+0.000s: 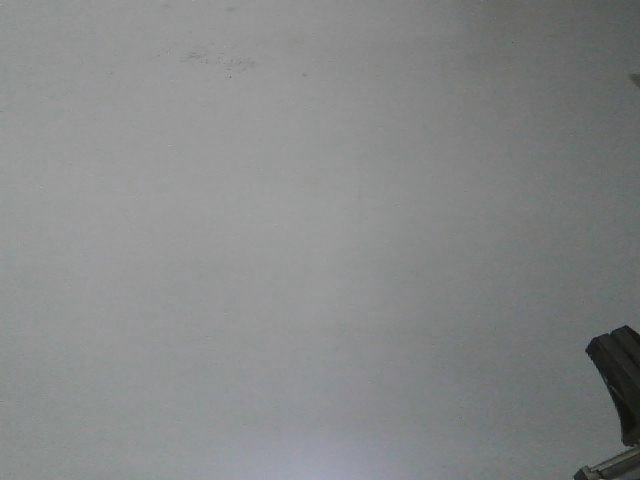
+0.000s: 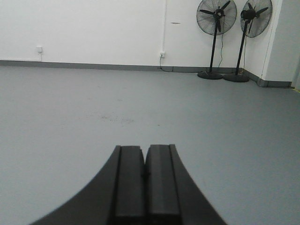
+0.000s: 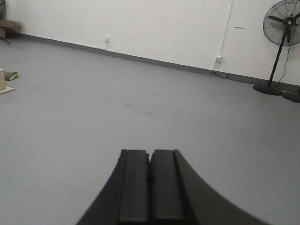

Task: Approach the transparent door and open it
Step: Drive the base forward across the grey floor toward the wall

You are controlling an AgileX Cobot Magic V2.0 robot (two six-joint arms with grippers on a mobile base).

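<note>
Grey floor (image 2: 70, 108) runs back to a white wall (image 2: 93, 28); two fans (image 2: 216, 18) at one o'clock. Pressed closed, holding nothing: left pincer (image 2: 145, 154), right pincer (image 3: 150, 157). No transparent door in any view. Judgement: rotate the base slowly until its handle shows, then drive.

no readable text, labels, numbers, or signs anywhere

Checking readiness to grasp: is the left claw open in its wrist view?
No, the left claw is shut, its two black halves pressed together with no gap.
</note>
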